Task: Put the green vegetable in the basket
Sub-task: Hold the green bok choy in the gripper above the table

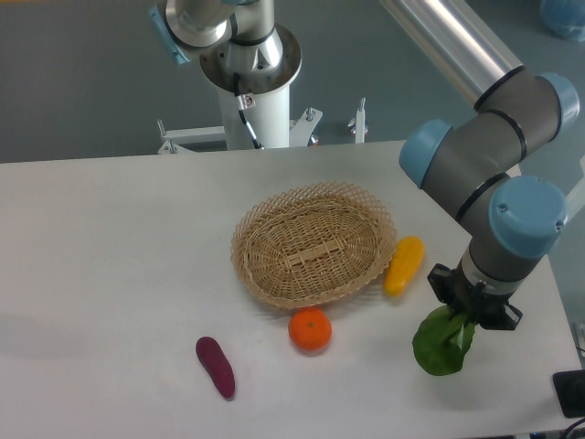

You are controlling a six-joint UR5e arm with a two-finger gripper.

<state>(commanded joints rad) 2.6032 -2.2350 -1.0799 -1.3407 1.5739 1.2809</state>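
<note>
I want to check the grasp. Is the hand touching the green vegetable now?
Touching. In the camera view, the hand sits directly on top of the green vegetable, whose leaves hang out below it, with no gap visible between them.

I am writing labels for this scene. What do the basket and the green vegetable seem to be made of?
The basket: woven wicker or rattan by its look, light tan and matte, with crossing strands and a lacy open rim. The green vegetable: dark green leaf with a slight sheen; whether real or plastic cannot be told. The gripper hides its stem.

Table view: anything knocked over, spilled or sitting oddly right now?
Nothing stands out. The basket sits flat and empty, and the gripper is holding the green vegetable up over the table's right side.
</note>
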